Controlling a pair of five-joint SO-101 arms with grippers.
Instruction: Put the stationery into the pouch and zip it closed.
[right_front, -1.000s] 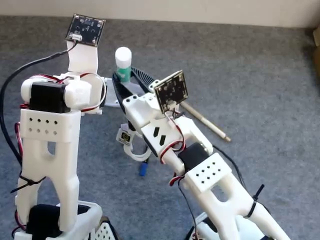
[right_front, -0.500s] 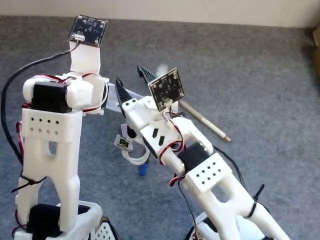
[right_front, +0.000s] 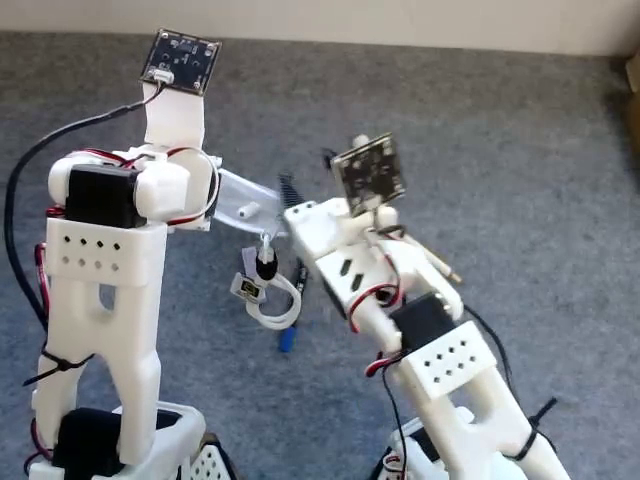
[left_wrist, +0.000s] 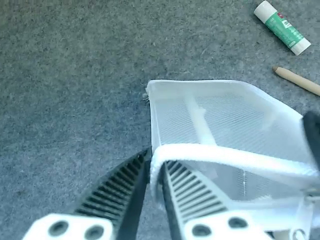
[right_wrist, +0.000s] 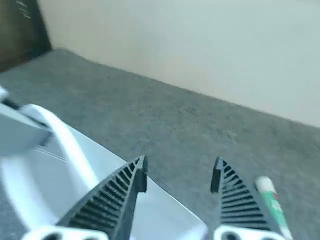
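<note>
two grippers, two different states. the left gripper (left_wrist: 155, 163) is clamped on the rim of the white mesh pouch (left_wrist: 225, 117), its ribbed fingers pinched together with the edge of the fabric between them, so the pouch is lifted at that corner and its mouth gapes open. the right gripper (right_wrist: 179, 168) is spread wide and carries nothing; it hangs just over the pouch's pale side, with grey carpet (left_wrist: 65, 75) under it and a plain wall (right_wrist: 200, 50) beyond.

outward from the pouch, the stationery lies on the carpet. the glue stick (left_wrist: 283, 27), white with a green label, is on its side well apart from the pouch, and the right wrist view shows it near one of that gripper's fingers. the pencil (left_wrist: 299, 81) lies between the glue stick and the pouch, close to the pouch's far edge but not touching it. in the high view a small blue object (right_front: 286, 339) pokes out on the floor between the two arms, just below a white ring (right_front: 272, 305) with tags that hangs under the pouch; what the blue thing is cannot be made out.

as for progress, i judge the task to be at an early stage. the pouch is held open and ready, yet the glue stick and pencil are both outside it. whether anything already sits inside the mesh is hard to tell. loading the items is left to do, and the zip has not been drawn shut.
</note>
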